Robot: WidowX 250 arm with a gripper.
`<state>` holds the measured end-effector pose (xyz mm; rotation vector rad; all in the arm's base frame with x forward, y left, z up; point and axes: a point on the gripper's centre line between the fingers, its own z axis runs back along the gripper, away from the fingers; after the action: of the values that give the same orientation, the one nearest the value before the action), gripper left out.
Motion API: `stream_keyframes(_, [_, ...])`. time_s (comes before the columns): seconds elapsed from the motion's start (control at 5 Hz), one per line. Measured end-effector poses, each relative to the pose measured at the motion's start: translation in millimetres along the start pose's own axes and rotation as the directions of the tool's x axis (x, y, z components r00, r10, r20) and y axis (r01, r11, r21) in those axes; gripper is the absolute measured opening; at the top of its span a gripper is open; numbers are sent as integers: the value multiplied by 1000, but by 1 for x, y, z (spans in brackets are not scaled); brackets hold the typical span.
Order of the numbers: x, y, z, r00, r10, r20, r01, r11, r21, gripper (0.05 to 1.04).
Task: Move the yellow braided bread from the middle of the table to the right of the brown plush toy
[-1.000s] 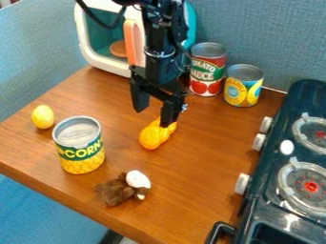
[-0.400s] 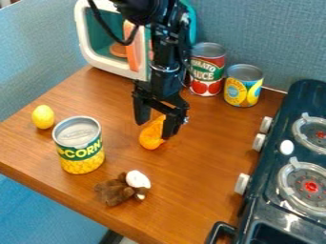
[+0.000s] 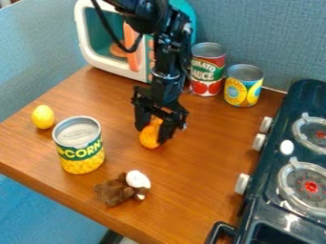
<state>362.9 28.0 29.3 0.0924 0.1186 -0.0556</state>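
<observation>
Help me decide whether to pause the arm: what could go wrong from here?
The orange toy looks rounded and smooth, so it might slip or roll out from under the gripper, which is right down at it. The corn can stands nearby, so a low sideways sweep could knock it over. The yellow egg-shaped toy lies near the table's edge and might roll off if bumped.

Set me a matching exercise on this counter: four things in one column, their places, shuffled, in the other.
Things:
1. Yellow egg-shaped thing
2. Red-labelled can
3. Brown thing
4. Orange thing

Places:
A. Right beside a white lump
B. At the gripper
C. Farthest left of the four
D. Next to the blue-and-yellow-labelled can

Pairs: 1-C, 2-D, 3-A, 4-B
</observation>
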Motion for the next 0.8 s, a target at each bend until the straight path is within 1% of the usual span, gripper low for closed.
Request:
stream_keyframes(0.4, [0, 1, 1, 999, 34, 3, -34, 999, 7, 732])
stream_keyframes(0.6, [-2, 8, 48, 992, 36, 125, -41, 999, 36, 732])
stream_keyframes(0.8, [-9, -9, 69, 984, -14, 179, 5, 999, 51, 732])
